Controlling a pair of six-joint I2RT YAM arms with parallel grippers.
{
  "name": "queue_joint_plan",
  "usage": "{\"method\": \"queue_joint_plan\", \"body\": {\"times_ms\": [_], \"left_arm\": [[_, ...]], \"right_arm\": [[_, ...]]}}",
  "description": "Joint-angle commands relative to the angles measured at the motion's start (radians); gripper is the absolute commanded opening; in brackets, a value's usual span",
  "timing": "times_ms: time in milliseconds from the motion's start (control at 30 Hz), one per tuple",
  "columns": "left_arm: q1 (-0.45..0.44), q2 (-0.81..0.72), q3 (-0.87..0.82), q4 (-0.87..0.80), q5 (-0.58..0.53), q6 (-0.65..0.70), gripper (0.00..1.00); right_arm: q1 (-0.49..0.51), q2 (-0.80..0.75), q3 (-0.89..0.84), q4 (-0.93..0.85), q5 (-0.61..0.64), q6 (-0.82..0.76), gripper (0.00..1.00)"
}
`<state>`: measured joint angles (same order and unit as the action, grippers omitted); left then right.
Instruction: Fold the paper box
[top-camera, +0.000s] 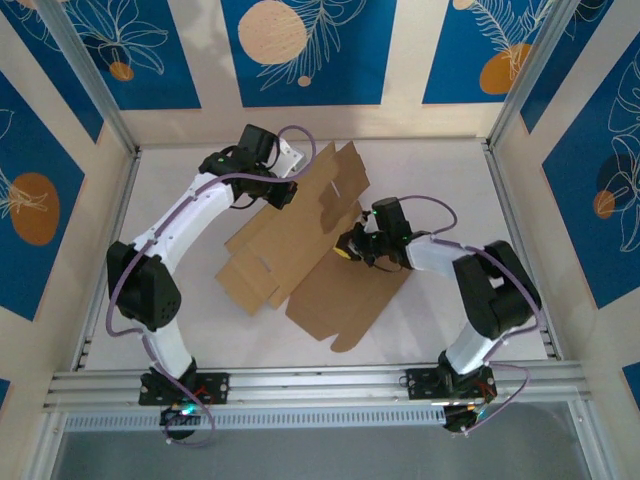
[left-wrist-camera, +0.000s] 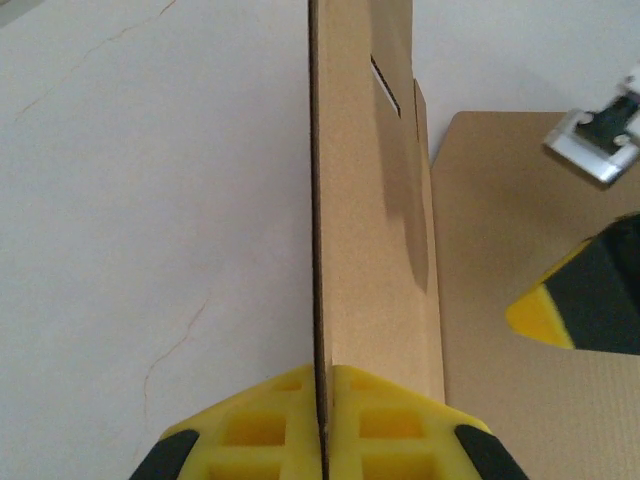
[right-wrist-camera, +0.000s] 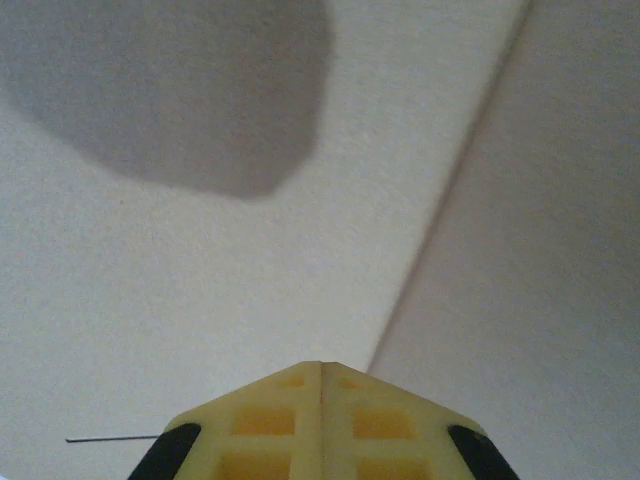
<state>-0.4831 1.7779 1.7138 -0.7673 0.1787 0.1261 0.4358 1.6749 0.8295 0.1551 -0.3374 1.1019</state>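
The paper box (top-camera: 300, 250) is a partly folded brown die-cut cardboard sheet across the middle of the white table. Its large left panel is lifted up, and my left gripper (top-camera: 283, 190) is shut on that panel's outer edge. In the left wrist view the yellow jaws (left-wrist-camera: 322, 420) clamp the cardboard edge-on. My right gripper (top-camera: 347, 250) sits low over the sheet's middle, jaws together. In the right wrist view its fingers (right-wrist-camera: 322, 375) are shut with nothing between them, facing a pale surface with a crease line. A yellow fingertip (left-wrist-camera: 545, 315) of the right gripper hovers over the flat panel (left-wrist-camera: 500, 400).
The white table (top-camera: 450, 180) has open room to the right and left of the sheet. An aluminium rail (top-camera: 320, 385) runs along the near edge by the arm bases. Walls with blue panels close in the other three sides.
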Motion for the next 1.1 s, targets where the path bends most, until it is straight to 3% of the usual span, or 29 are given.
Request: {"method": "queue_joint_plan", "body": {"times_ms": [0, 700, 1067], "left_arm": [[0.013, 0.009, -0.006, 0.033, 0.027, -0.023, 0.0], [0.023, 0.055, -0.04, 0.077, 0.115, -0.075, 0.0], [0.033, 0.051, -0.06, 0.092, 0.098, -0.088, 0.0]], "right_arm": [[0.03, 0.04, 0.061, 0.099, -0.036, 0.07, 0.02], [0.107, 0.321, 0.37, -0.233, 0.076, -0.01, 0.0], [0.117, 0.359, 0.382, -0.235, 0.084, -0.03, 0.0]]}}
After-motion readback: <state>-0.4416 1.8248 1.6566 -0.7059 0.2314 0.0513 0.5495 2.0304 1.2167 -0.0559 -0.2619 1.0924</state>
